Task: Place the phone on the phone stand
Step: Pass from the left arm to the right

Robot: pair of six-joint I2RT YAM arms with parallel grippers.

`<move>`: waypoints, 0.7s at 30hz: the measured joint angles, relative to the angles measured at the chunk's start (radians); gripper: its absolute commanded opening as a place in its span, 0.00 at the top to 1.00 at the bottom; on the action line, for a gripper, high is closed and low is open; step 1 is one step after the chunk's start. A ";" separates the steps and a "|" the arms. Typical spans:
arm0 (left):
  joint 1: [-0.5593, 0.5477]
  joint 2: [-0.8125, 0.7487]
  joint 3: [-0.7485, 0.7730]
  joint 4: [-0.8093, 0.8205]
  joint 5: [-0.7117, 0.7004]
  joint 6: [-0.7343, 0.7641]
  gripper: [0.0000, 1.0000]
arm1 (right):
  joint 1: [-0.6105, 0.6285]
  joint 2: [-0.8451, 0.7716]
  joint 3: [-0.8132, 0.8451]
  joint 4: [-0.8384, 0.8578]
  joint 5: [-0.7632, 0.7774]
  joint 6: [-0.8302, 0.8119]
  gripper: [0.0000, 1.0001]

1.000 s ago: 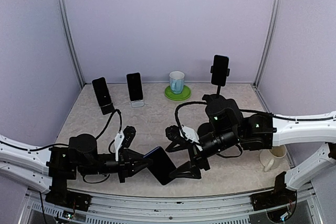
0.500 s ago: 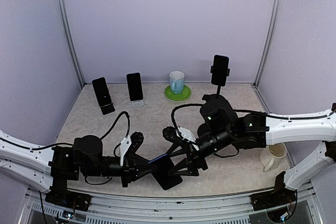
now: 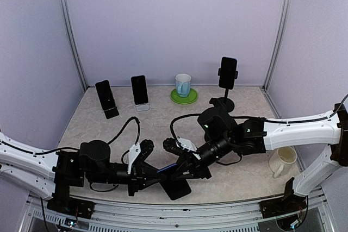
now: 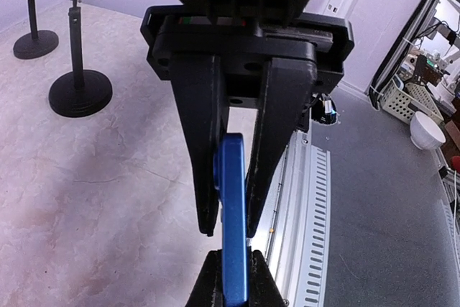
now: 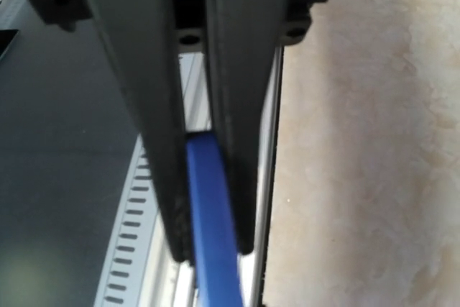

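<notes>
Phone held over table's near edge, pinched at one end by left gripper, at other end right gripper still closing.

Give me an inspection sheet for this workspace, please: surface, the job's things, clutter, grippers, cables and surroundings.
Surface: marbled tabletop, no spills seen.
Job's things: blue-edged phone held on edge near the front; tall stand back right, already carrying a phone.
Clutter: white mug on green saucer; cream mug right; phone on black stand and phone on pale stand back left.
Grippers: left gripper shut on the phone; right gripper closing on its other end.
Cables: left arm's cable and right arm's cable loop loosely.
Surroundings: lilac walls, metal frame posts.
</notes>
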 measured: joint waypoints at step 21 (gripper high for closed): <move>-0.001 -0.159 -0.037 0.076 -0.048 -0.006 0.01 | -0.065 -0.089 -0.051 0.041 -0.015 0.047 1.00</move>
